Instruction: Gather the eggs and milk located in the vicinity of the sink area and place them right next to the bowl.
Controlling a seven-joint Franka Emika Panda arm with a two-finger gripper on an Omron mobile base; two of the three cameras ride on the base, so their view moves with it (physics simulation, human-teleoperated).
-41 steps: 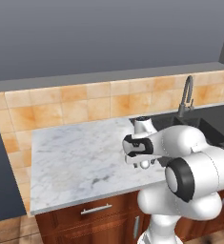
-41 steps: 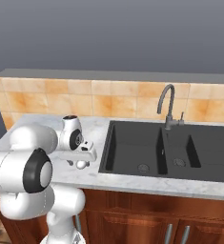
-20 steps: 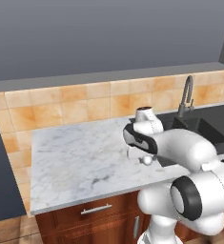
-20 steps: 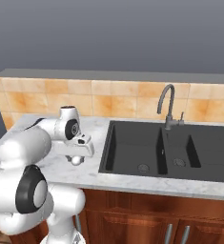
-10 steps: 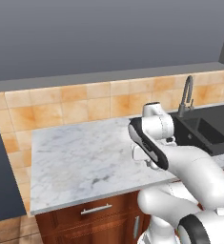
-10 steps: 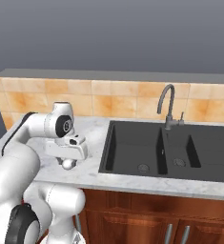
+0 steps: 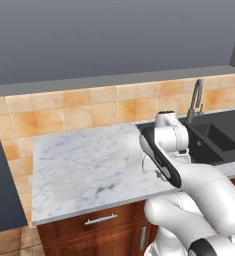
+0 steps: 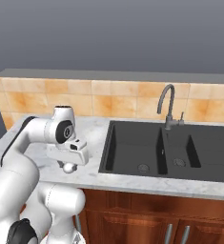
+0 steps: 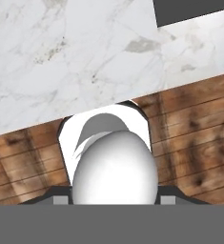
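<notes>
White egg (image 9: 114, 167) sits clamped in the gripper (image 8: 68, 167) above the marble counter (image 7: 84, 170).

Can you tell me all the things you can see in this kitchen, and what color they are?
egg: one, white, held in the gripper, above the front edge of the counter.
counter: one, white-grey marble, left of the sink.
sink: one, black, two basins, set in the counter on the right.
faucet: one, grey metal, curved, behind the sink.
wall tiles: a row, orange-tan, behind the counter.
cabinets: brown wood, with metal handles, under the counter.
gripper: one, white hand with dark tips, shut on the egg, just left of the sink.
arm: one, white with dark joints.
</notes>
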